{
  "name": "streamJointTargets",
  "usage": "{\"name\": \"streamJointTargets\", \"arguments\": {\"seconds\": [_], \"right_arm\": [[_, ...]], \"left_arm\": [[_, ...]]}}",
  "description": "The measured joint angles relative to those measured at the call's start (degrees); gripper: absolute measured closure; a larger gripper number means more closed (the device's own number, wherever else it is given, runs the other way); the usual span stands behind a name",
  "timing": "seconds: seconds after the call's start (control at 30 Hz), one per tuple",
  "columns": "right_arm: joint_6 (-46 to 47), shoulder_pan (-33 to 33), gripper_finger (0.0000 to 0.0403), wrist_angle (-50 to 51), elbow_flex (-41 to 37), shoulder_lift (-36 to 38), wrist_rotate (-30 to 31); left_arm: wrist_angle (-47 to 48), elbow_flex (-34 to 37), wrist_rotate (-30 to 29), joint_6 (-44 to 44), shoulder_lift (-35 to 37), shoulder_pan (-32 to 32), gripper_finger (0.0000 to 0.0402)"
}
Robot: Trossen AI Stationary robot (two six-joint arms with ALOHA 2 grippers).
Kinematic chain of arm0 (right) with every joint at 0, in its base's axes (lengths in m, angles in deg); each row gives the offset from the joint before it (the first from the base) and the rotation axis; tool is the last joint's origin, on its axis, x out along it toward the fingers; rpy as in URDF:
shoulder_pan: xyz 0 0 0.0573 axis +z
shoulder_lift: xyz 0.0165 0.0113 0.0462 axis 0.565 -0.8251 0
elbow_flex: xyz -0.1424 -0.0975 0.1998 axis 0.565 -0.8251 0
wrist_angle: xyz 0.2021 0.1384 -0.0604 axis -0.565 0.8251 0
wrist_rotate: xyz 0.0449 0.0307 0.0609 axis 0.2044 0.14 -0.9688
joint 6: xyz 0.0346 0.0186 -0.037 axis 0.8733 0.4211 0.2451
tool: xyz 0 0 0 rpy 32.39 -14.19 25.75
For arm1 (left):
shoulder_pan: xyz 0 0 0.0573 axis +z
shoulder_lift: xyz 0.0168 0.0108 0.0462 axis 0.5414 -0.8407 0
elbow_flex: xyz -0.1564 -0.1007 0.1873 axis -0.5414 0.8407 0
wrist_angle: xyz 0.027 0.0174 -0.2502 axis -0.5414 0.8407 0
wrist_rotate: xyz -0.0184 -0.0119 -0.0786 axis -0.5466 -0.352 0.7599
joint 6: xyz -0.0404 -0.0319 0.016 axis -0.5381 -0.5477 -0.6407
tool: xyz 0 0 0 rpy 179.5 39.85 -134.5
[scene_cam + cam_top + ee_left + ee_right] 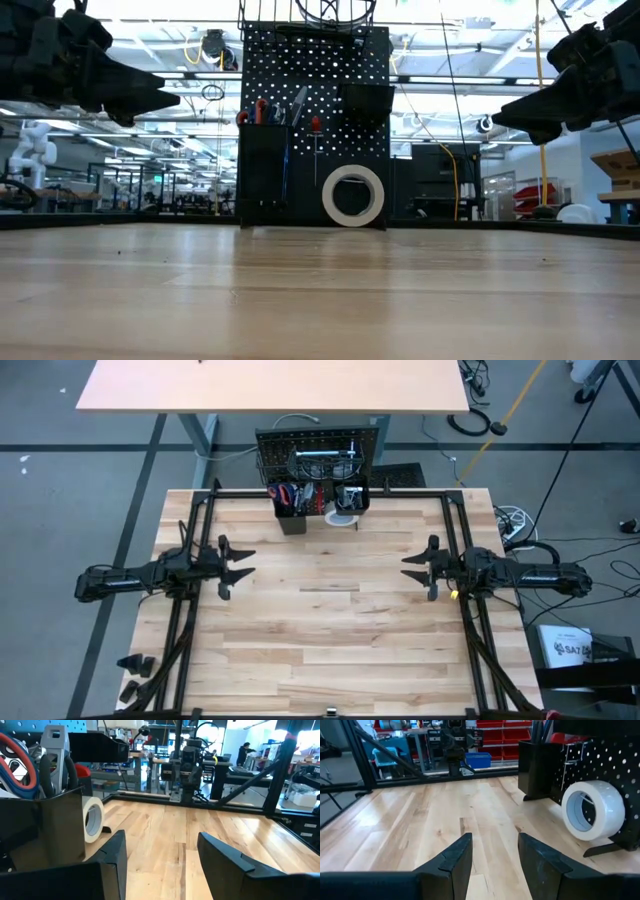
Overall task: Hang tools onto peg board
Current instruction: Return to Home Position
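Jaws of the left arm [130,578] stand wide apart and hold nothing. They hover above the bench [320,650] near its left side and point straight across it toward the other arm.

The peg board [315,70] stands upright at the middle of the far edge, so it lies off to the side of each arm's reach line, not ahead of it, and about equally far from both.

At the board's left foot a tall black bin [262,170] holds red-handled scissors [20,762] and other handles I cannot tell apart. Just right of it, a red screwdriver [316,125] hangs tip down. Below that, the white tape roll [353,195] stands on edge at the board's foot, its open core facing out over the bench, a shade nearer the right arm. A smaller black basket [367,100] sits higher on the board's right half; what it holds is hidden.

Jaws of the right arm [530,575] are also open and empty, raised near the right side, mirroring the left.

No loose tool shows on the bench between the arms, so the hanging looks done, and what remains is probably only settling both arms at rest.
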Motion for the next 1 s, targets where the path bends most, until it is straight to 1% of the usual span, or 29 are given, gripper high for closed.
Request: {"name": "streamJointTargets", "arguments": {"seconds": [0.13,1.0], "right_arm": [[2.0,0.0,0.0252,0.0,0.0,0.0,0.0],[1.1,0.0,0.0252,0.0,0.0,0.0,-0.1]], "left_arm": [[-0.1,0.0,0.0,0.0,0.0,0.0,0.0224],[-0.3,0.0,0.1,0.0,0.0,0.0,0.0223]]}}
